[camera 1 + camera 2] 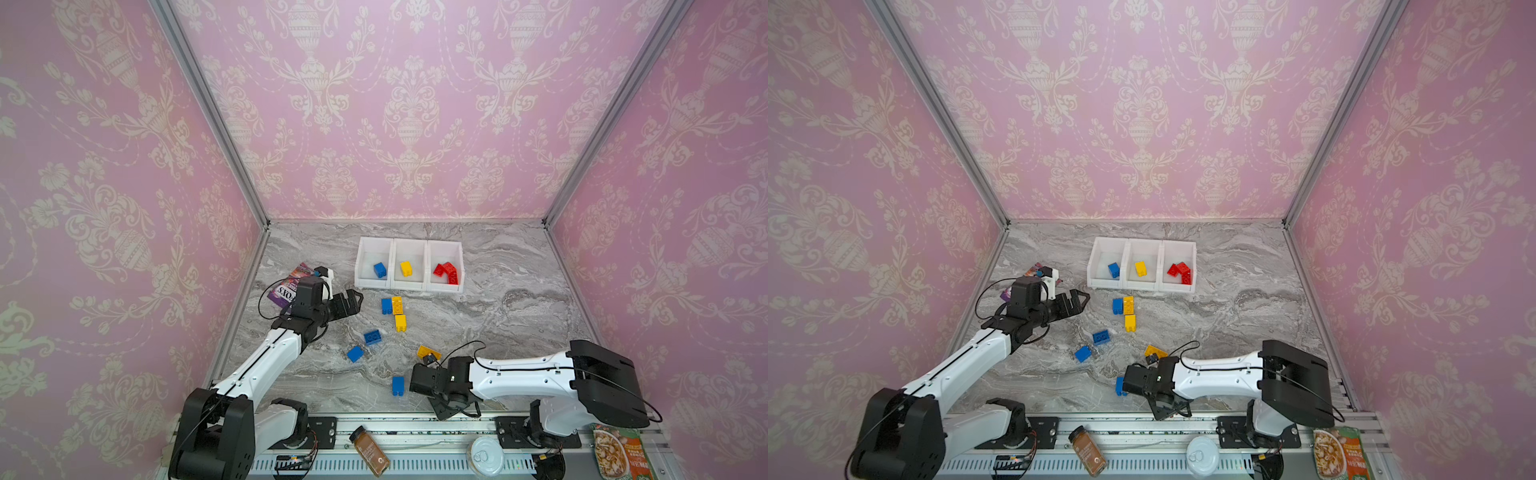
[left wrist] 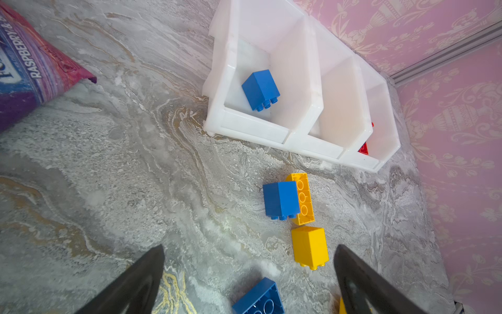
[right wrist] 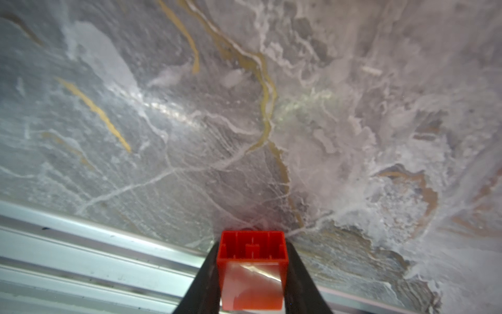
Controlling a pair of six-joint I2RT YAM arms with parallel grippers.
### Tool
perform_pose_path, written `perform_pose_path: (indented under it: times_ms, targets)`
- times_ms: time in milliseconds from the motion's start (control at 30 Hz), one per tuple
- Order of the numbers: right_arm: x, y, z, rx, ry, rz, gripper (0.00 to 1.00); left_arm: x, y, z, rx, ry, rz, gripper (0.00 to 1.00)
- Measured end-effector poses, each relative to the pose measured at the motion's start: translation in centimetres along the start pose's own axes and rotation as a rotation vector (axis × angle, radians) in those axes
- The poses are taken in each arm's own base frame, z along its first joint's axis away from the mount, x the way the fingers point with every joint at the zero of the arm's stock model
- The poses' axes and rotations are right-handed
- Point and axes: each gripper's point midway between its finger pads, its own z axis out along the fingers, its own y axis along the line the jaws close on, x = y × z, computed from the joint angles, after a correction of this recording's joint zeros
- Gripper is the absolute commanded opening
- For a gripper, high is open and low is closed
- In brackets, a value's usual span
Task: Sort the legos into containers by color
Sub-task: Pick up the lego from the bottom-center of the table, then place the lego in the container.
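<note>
One red brick (image 3: 252,271) sits in my right gripper (image 3: 252,246). The two black jaws press on its sides, so I have hold of it. It is low over the front edge of the bench (image 1: 519,299), right by the metal rail (image 3: 81,261). In both top views my own arm hides this brick. Only the right wrist view shows it.

My left gripper (image 1: 356,300) is wide open and holds nothing. It hangs over the bench near the containers (image 1: 409,286).

Some sorting is done. The three white containers stand joined in a row at the back. The one on my left has a blue brick (image 1: 380,270). The middle one has a yellow brick (image 1: 406,269). The one on my right has a little heap of red bricks (image 1: 447,273). I cannot count the red ones, as they lie too close together.

A lot is left. I count seven loose bricks on the bench, four blue and three yellow. A blue one (image 1: 387,306) and a yellow one (image 1: 397,305) touch side by side near the containers. One more yellow brick (image 1: 427,352) is partly hidden behind my right arm's cable.

I think I am less than half done. The red brick I hold belongs with the red heap, well apart from where it is now.

A snack bag (image 1: 291,286) lies behind my left arm, partly hidden.
</note>
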Motion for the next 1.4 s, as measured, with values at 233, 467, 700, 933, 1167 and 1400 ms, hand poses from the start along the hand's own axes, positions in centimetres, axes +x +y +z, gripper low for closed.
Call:
perform_pose_path:
  times_ms: [233, 467, 700, 933, 1167, 1400]
  targets:
    - [-3.6, -0.8, -2.2, -0.008, -0.063, 0.029, 0.29, 0.0, 0.0, 0.0, 0.0, 0.0, 0.0, 0.99]
    - [-11.4, -3.2, -7.6, -0.073, -0.232, 0.113, 0.31, 0.0, 0.0, 0.0, 0.001, 0.0, 0.0, 0.99]
    - [-17.3, -7.9, -10.2, -0.076, -0.348, 0.204, 0.32, 0.0, 0.0, 0.0, 0.001, 0.0, 0.0, 0.99]
    - [-24.2, -13.1, -11.6, -0.032, -0.443, 0.264, 0.32, 0.1, 0.0, 0.1, 0.002, 0.008, -0.002, 0.99]
    - [-29.5, -17.5, -8.8, 0.028, -0.444, 0.283, 0.31, 0.2, 0.0, 0.1, 0.004, 0.009, -0.002, 0.99]
    - [-34.9, -20.0, -7.1, 0.038, -0.469, 0.294, 0.31, 0.2, 0.0, 0.1, 0.004, 0.008, -0.002, 0.99]
